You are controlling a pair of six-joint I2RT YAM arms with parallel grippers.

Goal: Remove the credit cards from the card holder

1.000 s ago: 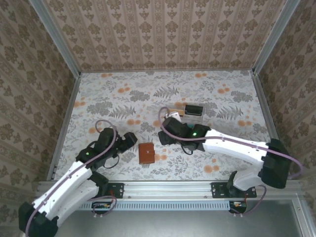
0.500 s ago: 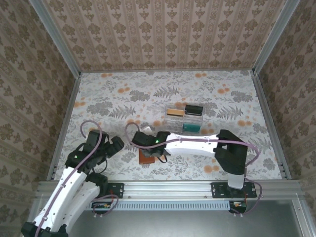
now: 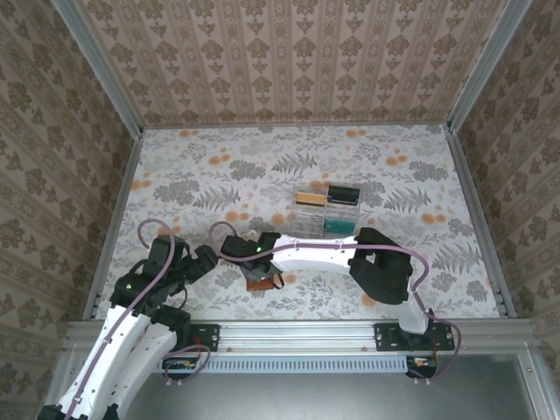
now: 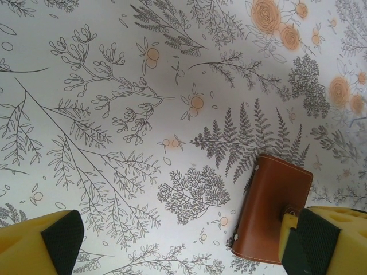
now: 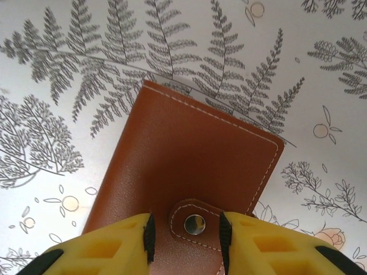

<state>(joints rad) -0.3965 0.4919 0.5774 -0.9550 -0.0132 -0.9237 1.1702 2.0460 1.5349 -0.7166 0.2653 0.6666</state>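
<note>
The card holder (image 5: 195, 166) is a brown leather wallet lying closed and flat on the floral table, its snap tab fastened. No credit cards show outside it; light stitching runs along its far edge. My right gripper (image 5: 184, 235) hovers over the near end, jaws slightly apart on either side of the snap tab, holding nothing. In the top view the right gripper (image 3: 255, 265) partly covers the card holder (image 3: 261, 283). My left gripper (image 4: 183, 249) is wide open and empty, with the card holder (image 4: 269, 212) just inside its right finger (image 4: 321, 243). The left gripper (image 3: 208, 259) sits left of the wallet.
A clear plastic tray (image 3: 325, 212) stands behind the wallet near the table's middle, holding tan, dark and teal flat items. The right arm (image 3: 324, 254) stretches leftward across the front of the table. Patterned walls and metal rails enclose the table.
The right arm swung from near the tray leftward and down over the wallet. The left arm drew back slightly toward the front left.
</note>
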